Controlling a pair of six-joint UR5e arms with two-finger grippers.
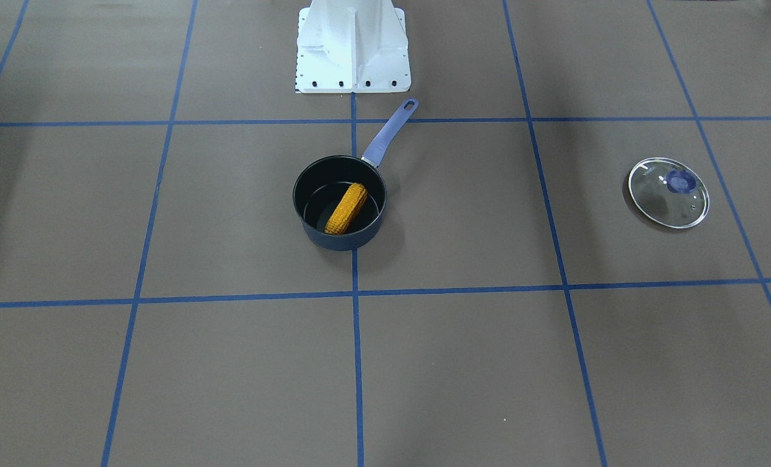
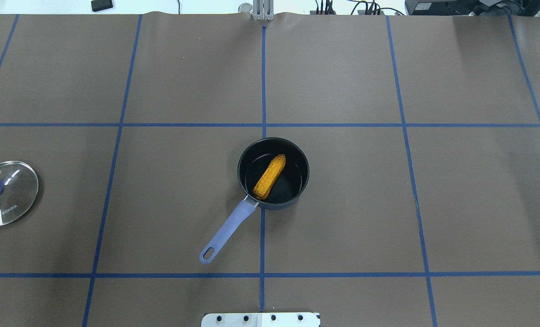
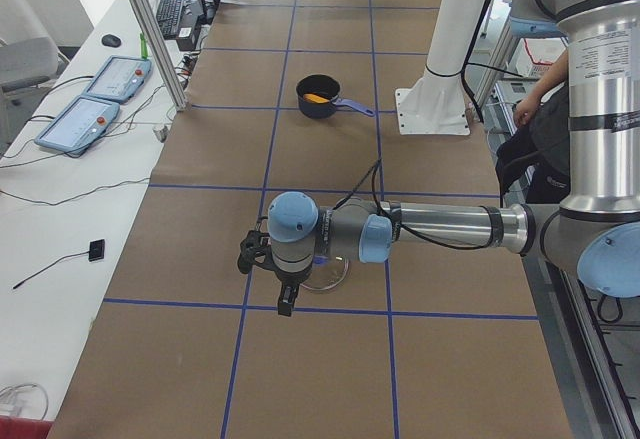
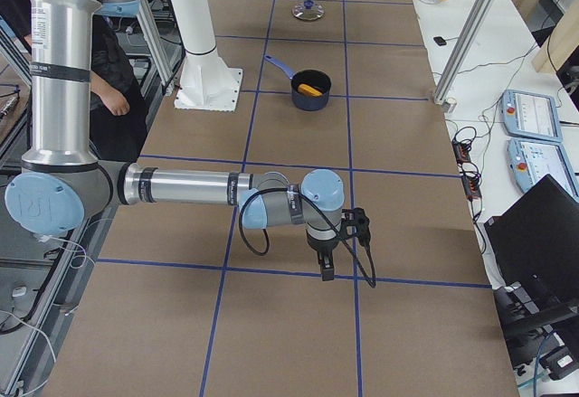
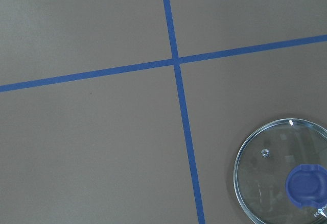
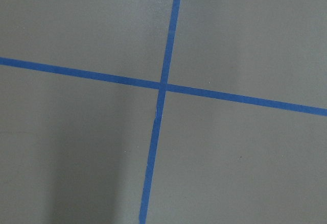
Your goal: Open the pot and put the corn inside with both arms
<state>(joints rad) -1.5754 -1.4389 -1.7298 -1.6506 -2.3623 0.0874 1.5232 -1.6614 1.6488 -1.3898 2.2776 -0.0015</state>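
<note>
The dark pot (image 1: 343, 241) stands open mid-table, its blue handle (image 1: 388, 133) pointing toward the robot base. The orange-yellow corn (image 1: 347, 208) lies slanted inside it; it also shows in the overhead view (image 2: 270, 177). The glass lid (image 1: 668, 192) with a blue knob lies flat on the table at the robot's left, also in the left wrist view (image 5: 271, 168). My left gripper (image 3: 285, 307) hangs well above the table beside the lid (image 3: 325, 274). My right gripper (image 4: 327, 270) hangs over bare table far from the pot (image 4: 311, 100). I cannot tell whether either is open or shut.
The white base pedestal (image 1: 353, 45) stands behind the pot. Blue tape lines (image 2: 263, 81) grid the brown table cover. Control tablets (image 3: 90, 99) and cables lie on the side bench. A person (image 3: 545, 129) stands by the robot.
</note>
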